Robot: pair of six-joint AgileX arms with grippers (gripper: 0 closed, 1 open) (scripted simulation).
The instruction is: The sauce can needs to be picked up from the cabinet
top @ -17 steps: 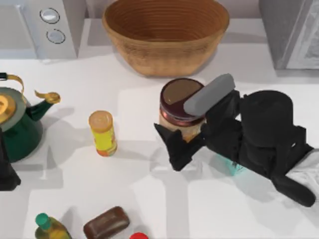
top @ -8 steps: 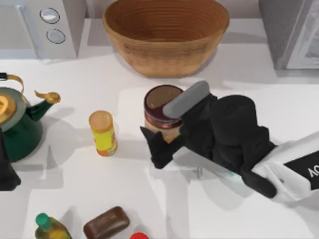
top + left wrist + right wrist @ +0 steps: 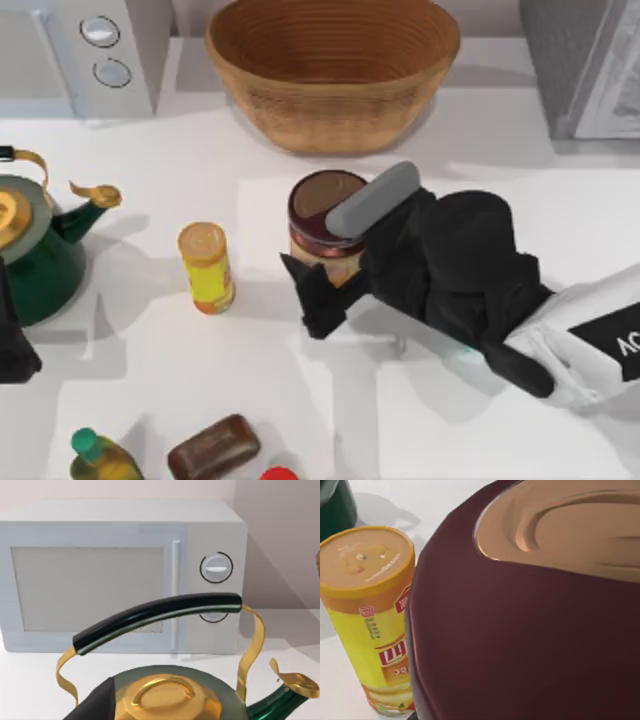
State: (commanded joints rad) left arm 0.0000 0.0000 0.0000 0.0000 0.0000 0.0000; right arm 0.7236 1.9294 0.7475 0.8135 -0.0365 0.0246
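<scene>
Near the middle of the top view, a little right of centre, the short wide sauce can [image 3: 322, 215] with its flat brown top, dark maroon upper band and tan-orange lower body is held upright over the white table [image 3: 150, 320]. The black right gripper [image 3: 335, 250] is up against it: a grey pad-like finger [image 3: 373, 200] lies across the can's right edge, and a dark pointed finger [image 3: 315, 295] sits just below the can toward the lower part of the frame. The two fingers stand either side of the can and have closed on it, though the contact itself is hidden. The right arm's white sleeve runs off to the lower right of the frame.

In the right wrist view the can's maroon band [image 3: 520, 645] and brown lid loom very close, with the slim yellow canister [image 3: 372, 615] with an orange lid standing just beside it.

In the top view that yellow canister [image 3: 206, 266] stands left of the can, apart from it. A woven brown basket [image 3: 332, 70] sits at the upper centre, a grey microwave [image 3: 80, 50] at the upper left, and a green kettle [image 3: 35, 240] with gold trim at the left edge. The left arm [image 3: 12, 345] is parked at the left edge beside the kettle; whether its fingers are open or closed I cannot tell. A brown rounded block [image 3: 213, 447] and a green-capped bottle [image 3: 95, 455] lie along the bottom left.
</scene>
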